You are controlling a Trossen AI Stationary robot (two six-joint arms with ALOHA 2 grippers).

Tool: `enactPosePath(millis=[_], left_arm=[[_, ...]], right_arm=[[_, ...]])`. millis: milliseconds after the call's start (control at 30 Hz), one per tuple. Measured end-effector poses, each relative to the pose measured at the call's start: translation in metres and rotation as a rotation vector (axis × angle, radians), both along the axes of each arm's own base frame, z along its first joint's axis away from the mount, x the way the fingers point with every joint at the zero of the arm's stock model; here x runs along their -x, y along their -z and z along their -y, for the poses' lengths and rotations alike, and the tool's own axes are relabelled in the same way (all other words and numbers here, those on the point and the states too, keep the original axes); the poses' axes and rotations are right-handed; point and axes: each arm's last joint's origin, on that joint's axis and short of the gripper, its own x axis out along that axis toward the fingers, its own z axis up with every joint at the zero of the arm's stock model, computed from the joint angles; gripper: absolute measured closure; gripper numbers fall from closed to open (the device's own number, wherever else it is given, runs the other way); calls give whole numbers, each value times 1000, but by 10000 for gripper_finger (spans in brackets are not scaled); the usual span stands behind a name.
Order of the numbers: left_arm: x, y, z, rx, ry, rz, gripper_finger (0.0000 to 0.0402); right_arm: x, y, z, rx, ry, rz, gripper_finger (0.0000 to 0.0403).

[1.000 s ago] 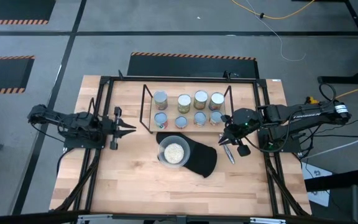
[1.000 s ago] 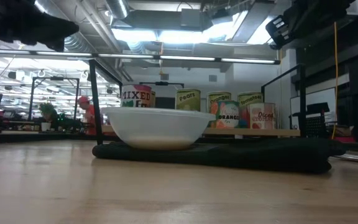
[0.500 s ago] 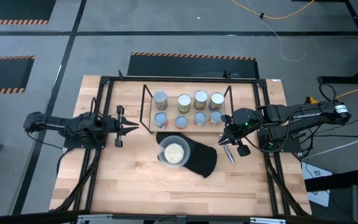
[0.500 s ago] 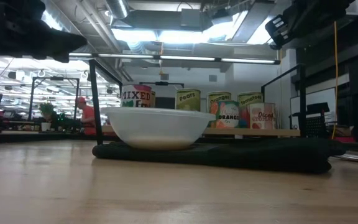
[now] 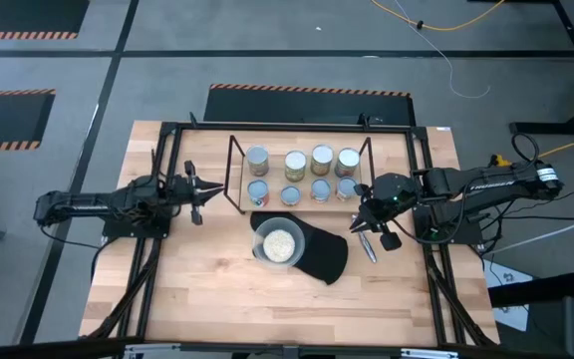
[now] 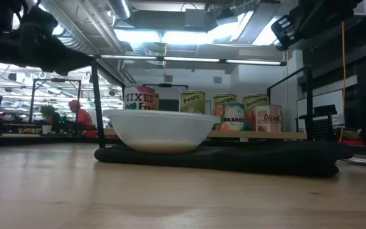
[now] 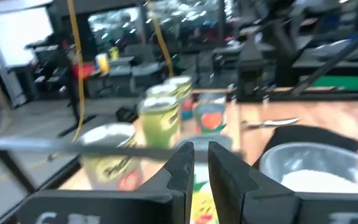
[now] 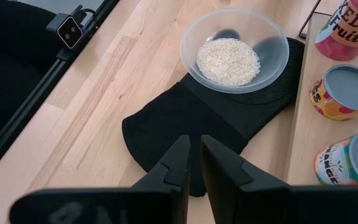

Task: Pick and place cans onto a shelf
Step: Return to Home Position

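Although blur smears the left wrist view, the left gripper [image 7: 201, 155] shows its two dark fingers pinched almost together on nothing, near the left end of the shelf [image 5: 235, 178]. Seen level from the table, the wide bowl [image 6: 161, 130] hides the lower parts of several cans [image 5: 295, 165]. From above, all eight cylindrical tins stand in two rows of four inside the thin black rod rack, their round tops silver or bluish. The right gripper [image 8: 195, 146], likewise clenched empty, hangs by the shelf's right end, beside the soft black mat [image 8: 185, 124] bearing the bowl of pale grains. A slim silvery utensil [image 5: 368, 247] lies beside the mat on the wooden table [image 5: 217, 289]
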Motion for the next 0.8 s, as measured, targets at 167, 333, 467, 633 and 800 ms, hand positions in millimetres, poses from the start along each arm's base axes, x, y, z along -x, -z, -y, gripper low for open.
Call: enactPosePath(millis=[167,333,467,633,800], left_arm=[[0,6,-3,43,-39,-54,362],[0,6,-3,58,-34,-43,362],[0,3,-2,62,-12,-19,362],[0,1,-1,81,48,13,362],[0,1,0,81,52,11,362]], right_arm=[[0,0,0,0,0,0,358],[0,0,0,0,0,1,358],[0,0,0,0,0,0,358],[0,0,0,0,0,1,358],[0,0,0,0,0,0,358]])
